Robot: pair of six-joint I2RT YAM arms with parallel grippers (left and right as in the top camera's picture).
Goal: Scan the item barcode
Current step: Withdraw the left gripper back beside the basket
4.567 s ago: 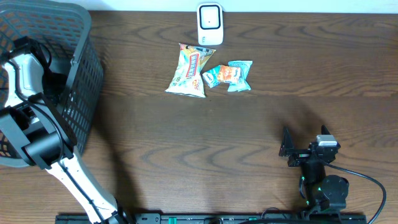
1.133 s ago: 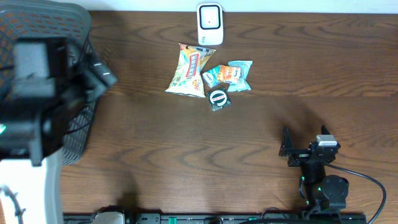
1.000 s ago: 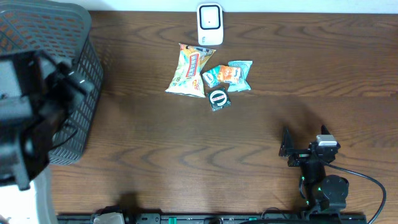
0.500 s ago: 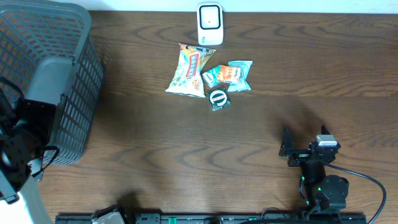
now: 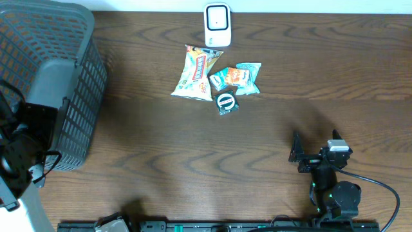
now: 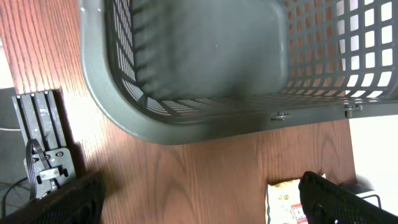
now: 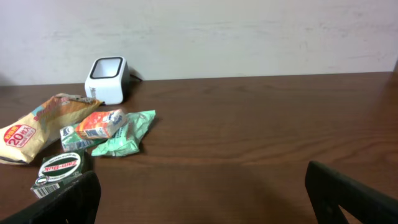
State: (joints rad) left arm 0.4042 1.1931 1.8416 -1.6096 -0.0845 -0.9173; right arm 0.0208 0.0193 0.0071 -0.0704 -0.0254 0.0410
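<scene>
The white barcode scanner stands at the table's far edge. In front of it lie a yellow snack bag, an orange and teal packet, a green packet and a black packet with a round label. My right gripper rests open and empty near the front right, facing the packets. My left gripper is open and empty above the table beside the basket.
A grey mesh basket fills the left side of the table. My left arm hangs over its front part. A black rail runs along the table's front edge.
The black packet lies on the table, absent in the earliest frame. My left arm has swung back to the lower left by the basket and has held still for the last half second.
</scene>
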